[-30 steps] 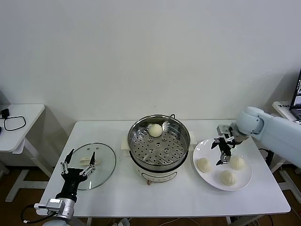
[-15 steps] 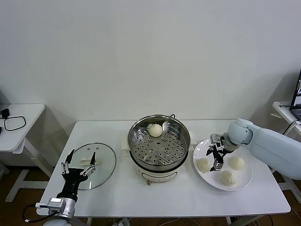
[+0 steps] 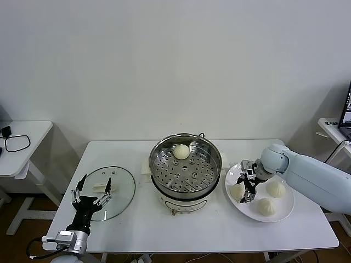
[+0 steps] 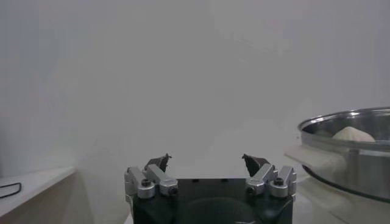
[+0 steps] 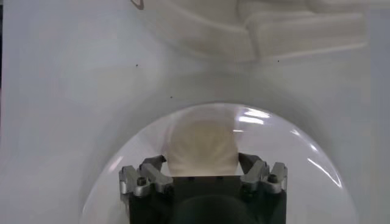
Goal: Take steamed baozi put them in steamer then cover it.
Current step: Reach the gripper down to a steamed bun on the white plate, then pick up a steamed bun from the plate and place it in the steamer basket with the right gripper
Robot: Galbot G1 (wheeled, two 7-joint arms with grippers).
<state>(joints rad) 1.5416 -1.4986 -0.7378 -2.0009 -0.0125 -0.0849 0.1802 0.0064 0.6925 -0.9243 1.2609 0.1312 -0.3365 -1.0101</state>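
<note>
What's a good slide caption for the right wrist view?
Right gripper straddling a steamed baozi on the white plate.

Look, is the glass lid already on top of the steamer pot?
No, the glass lid lies flat on the table beside the open steamer, which holds one baozi.

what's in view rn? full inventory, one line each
baozi: four, cream-white; one in the steamer, three on the plate
steamer: one, shiny steel on a cream base, table centre, uncovered
lid: one, clear glass, flat on the table left of the steamer
plate: one, white, right of the steamer
table: one, white
side table: one, white, far left, black cable loop on it
left gripper: open, empty, over the lid's near edge
right gripper: on the plate, fingers around the baozi nearest the steamer
</note>
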